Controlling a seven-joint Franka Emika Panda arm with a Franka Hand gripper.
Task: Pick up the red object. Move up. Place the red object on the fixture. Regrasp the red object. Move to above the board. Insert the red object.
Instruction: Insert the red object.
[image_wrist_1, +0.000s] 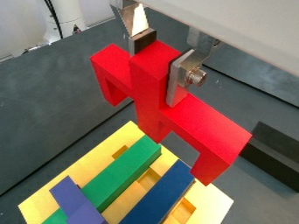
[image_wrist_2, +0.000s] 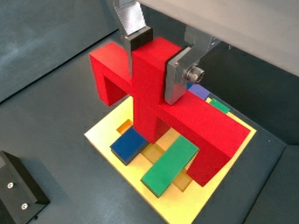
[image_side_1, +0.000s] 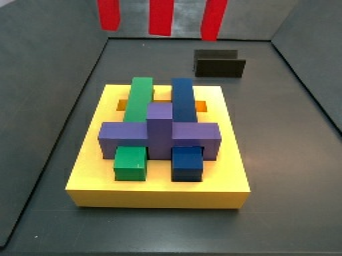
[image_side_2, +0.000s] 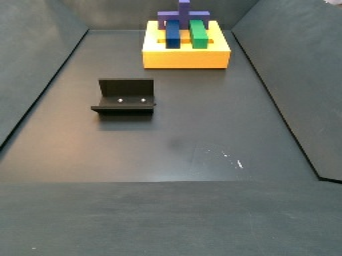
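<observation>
My gripper (image_wrist_1: 162, 59) is shut on the red object (image_wrist_1: 187, 122), a comb-shaped block. The silver fingers clamp its middle bar from both sides, which shows in both wrist views (image_wrist_2: 158, 59). The red object (image_wrist_2: 146, 105) hangs in the air over the yellow board (image_wrist_2: 111, 131). In a side view only its three red prongs (image_side_1: 162, 15) show, high above the far end of the board (image_side_1: 160, 185). The fixture (image_side_1: 221, 66) stands empty on the floor beyond the board. The gripper is out of frame in both side views.
On the board stand a green piece (image_side_1: 139, 95), a blue piece (image_side_1: 182, 95) and a purple cross-shaped piece (image_side_1: 160, 130). The fixture (image_side_2: 126, 97) sits apart from the board (image_side_2: 187, 58) on the dark floor. Dark walls enclose the work area.
</observation>
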